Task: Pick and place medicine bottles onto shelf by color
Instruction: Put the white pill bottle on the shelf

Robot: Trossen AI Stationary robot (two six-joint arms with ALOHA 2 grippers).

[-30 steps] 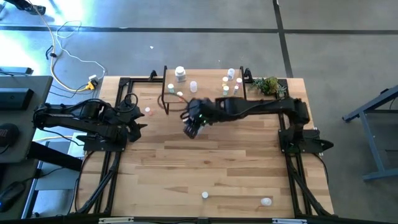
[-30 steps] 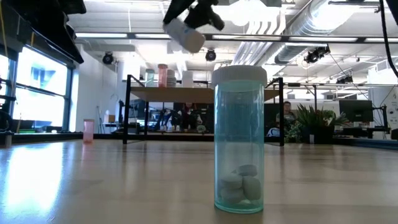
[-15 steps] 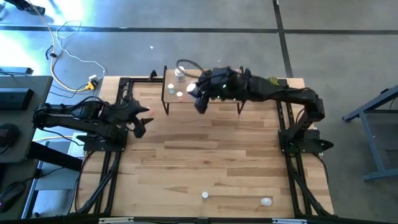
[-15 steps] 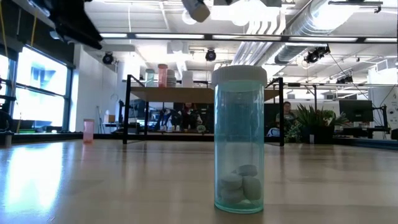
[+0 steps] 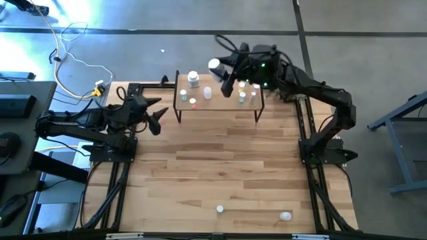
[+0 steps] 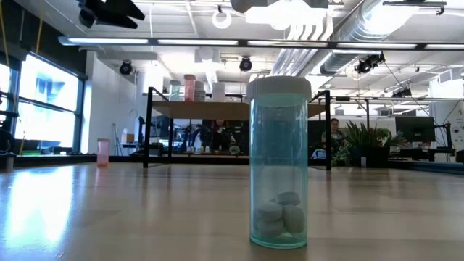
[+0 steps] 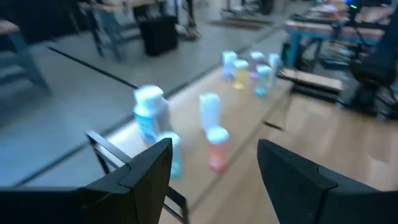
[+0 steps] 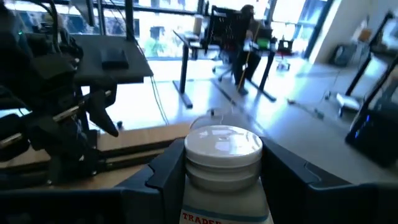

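Right gripper (image 5: 222,72) clamps white-capped bottle (image 8: 224,168) above shelf (image 5: 217,105) far edge, near table far edge. Risk: lowering knocks standing bottles (image 5: 193,80). Left gripper (image 5: 157,118) open, empty, beside shelf's left end.

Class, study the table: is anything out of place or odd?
Yes: two medicine bottles sit alone at the table's near edge, far from the shelf. The right gripper holds a white-capped bottle above the shelf.

A green plant (image 5: 289,91) stands at the table's (image 5: 227,167) far-right corner.
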